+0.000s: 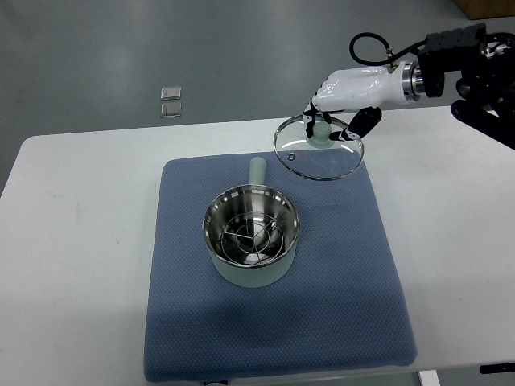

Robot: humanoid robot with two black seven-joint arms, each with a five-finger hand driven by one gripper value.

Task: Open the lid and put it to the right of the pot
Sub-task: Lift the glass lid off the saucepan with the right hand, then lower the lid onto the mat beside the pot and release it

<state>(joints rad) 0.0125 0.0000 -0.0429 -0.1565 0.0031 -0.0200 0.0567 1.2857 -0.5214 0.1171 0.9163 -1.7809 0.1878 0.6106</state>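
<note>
I am looking at the table (72,209) with the blue mat (273,338), and the pot (250,235) is standing open on it. My right hand (348,95) is holding the lid (319,149) above the mat's far right corner, fingers clamped on the knob (321,133). The glass looks fragile and slippery with a stiff metal rim, so I am trusting only the knob.

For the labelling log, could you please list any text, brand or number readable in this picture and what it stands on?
None: no readable text shows on the pot, the glass lid, the blue mat or the right robot hand.
The two small packets on the floor are too small to read.
</note>
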